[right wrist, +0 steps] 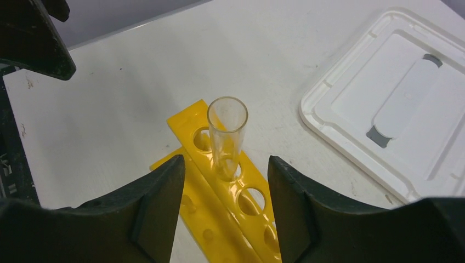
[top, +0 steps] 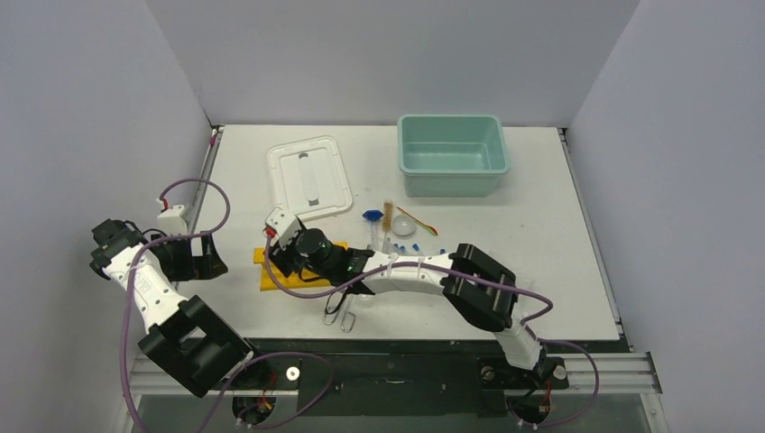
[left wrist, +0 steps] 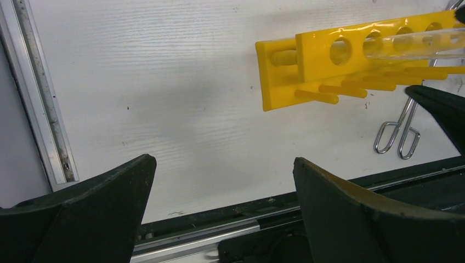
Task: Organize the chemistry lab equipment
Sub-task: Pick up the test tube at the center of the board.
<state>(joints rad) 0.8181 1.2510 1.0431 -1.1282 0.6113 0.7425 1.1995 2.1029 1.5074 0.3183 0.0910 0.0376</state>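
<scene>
1 clear glass tube [right wrist: 226, 137] stands upright in the yellow holed rack [right wrist: 239, 183] on the counter [right wrist: 109, 98], before the right tool [right wrist: 225, 164], parted and empty. Light, slick, breakable: take it gently at mid-wall. Left tool [left wrist: 222, 164] likewise parted, empty.

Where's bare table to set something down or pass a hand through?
Free: the right strip of the white table, between the teal plastic tub and the near edge; also the gap between tub and white rectangular lid. Crowded: centre front, with yellow holed rack, right arm, metal loop-handled tongs, small-item cluster.
</scene>
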